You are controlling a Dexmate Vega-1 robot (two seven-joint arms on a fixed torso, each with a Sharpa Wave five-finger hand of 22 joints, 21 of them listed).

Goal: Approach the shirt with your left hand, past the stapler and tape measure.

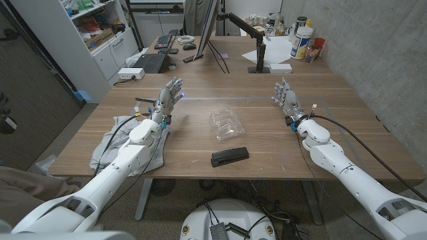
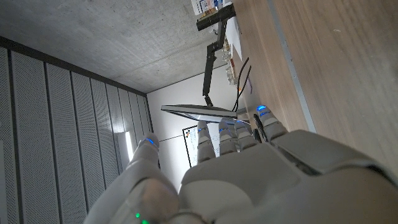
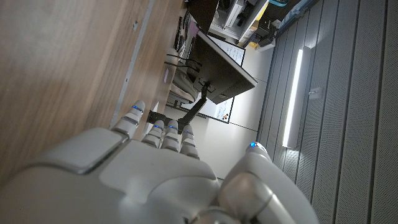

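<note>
Both hands empty, fingers apart: my left hand (image 1: 169, 95) hovers beside the grey shirt (image 1: 115, 137), right hand (image 1: 287, 97) idle.

Shirt (image 1: 120, 137) table's (image 1: 267, 143) left edge; stapler (image 1: 229, 157) mid-front, behind it clear tray (image 1: 225, 124).

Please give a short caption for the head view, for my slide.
Left hand open above grey shirt; black stapler lies mid-table.

A long wooden table (image 1: 267, 100) runs away ahead of the hands toward a second desk with a monitor (image 1: 211, 27) on a black arm (image 1: 248, 30). A white shelf unit (image 1: 80, 40) stands beyond the left hand, a bare concrete wall (image 1: 373, 47) beyond the right.
</note>
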